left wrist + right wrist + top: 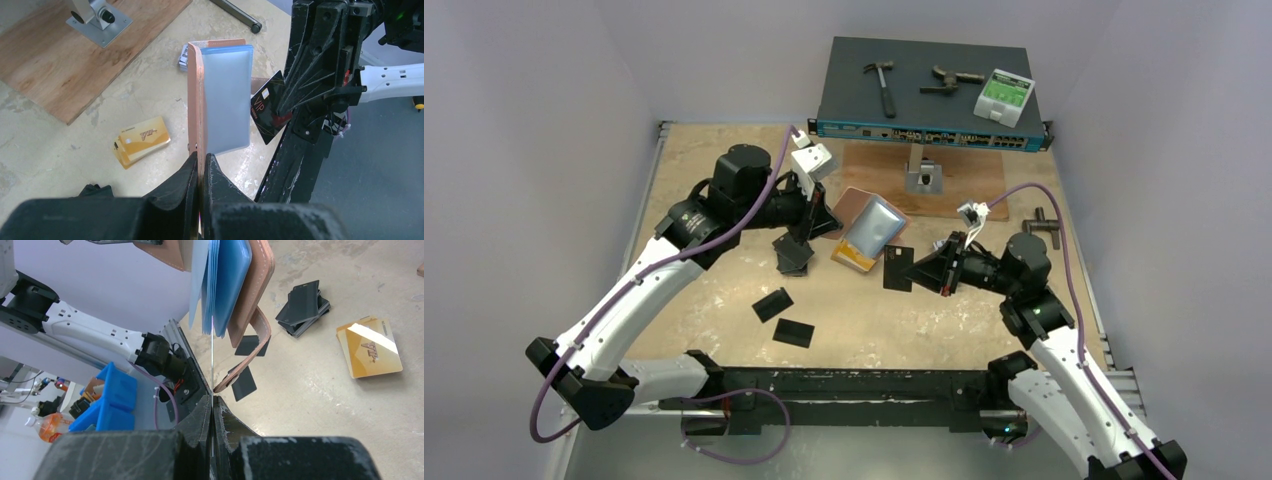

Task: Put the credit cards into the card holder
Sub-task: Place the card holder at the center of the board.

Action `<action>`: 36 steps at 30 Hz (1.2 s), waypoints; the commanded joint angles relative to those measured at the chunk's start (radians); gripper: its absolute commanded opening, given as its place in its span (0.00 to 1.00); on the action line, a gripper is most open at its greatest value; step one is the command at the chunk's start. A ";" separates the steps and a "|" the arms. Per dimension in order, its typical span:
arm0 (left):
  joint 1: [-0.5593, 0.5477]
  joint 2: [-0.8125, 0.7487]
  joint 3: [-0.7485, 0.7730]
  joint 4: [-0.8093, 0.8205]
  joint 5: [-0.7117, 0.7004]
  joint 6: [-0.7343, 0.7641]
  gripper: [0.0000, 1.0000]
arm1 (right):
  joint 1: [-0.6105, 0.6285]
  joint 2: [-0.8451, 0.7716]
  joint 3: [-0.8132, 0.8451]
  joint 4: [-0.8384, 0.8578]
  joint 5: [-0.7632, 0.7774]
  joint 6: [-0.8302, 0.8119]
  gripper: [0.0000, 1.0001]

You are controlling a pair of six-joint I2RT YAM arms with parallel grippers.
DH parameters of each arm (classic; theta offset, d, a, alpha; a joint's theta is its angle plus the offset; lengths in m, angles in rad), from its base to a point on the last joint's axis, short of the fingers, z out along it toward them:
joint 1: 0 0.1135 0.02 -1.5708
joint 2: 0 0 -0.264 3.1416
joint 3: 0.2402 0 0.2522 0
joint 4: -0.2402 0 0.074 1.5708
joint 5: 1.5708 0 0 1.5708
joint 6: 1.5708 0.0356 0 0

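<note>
L pincer: clamps card holder (open) | R pincer: clamps blk card

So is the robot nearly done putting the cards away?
Not nearly. No card shows inside the holder yet. In hand: the left gripper pinches the holder open in the air, and the right gripper holds one black card edge-on at its blue sleeves. Left on the table: a gold stack, a black stack and two single black cards.
</note>
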 commanded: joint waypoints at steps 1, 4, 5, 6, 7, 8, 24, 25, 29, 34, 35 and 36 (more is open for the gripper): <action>0.001 -0.030 -0.011 0.055 0.022 -0.022 0.00 | -0.002 -0.002 0.004 0.052 -0.029 0.004 0.00; 0.001 -0.030 -0.013 0.057 0.022 -0.023 0.00 | -0.002 -0.004 0.006 0.061 -0.043 0.007 0.00; 0.001 -0.030 -0.014 0.059 0.022 -0.025 0.00 | -0.001 -0.004 0.006 0.062 -0.044 0.007 0.00; 0.001 -0.028 -0.014 0.060 0.022 -0.025 0.00 | -0.002 -0.002 0.007 0.061 -0.046 0.007 0.00; 0.001 -0.029 -0.014 0.060 0.022 -0.025 0.00 | -0.001 0.002 0.008 0.060 -0.045 0.006 0.00; 0.000 -0.029 -0.014 0.061 0.023 -0.026 0.00 | -0.002 0.005 0.009 0.061 -0.045 0.005 0.00; 0.001 -0.035 -0.019 0.060 0.026 -0.028 0.00 | -0.002 0.036 0.022 0.059 -0.030 -0.004 0.00; 0.001 -0.034 -0.019 0.061 0.026 -0.028 0.00 | -0.001 0.037 0.023 0.060 -0.030 -0.004 0.00; 0.000 -0.034 -0.019 0.061 0.028 -0.029 0.00 | -0.001 0.040 0.019 0.070 -0.030 0.002 0.00; 0.001 -0.036 -0.022 0.061 0.028 -0.028 0.00 | 0.000 0.044 0.011 0.090 -0.030 0.013 0.00; 0.001 -0.036 -0.022 0.060 0.028 -0.029 0.00 | -0.001 0.044 0.012 0.088 -0.030 0.012 0.00; 0.001 -0.037 -0.023 0.060 0.028 -0.029 0.00 | -0.001 0.043 0.012 0.083 -0.030 0.008 0.00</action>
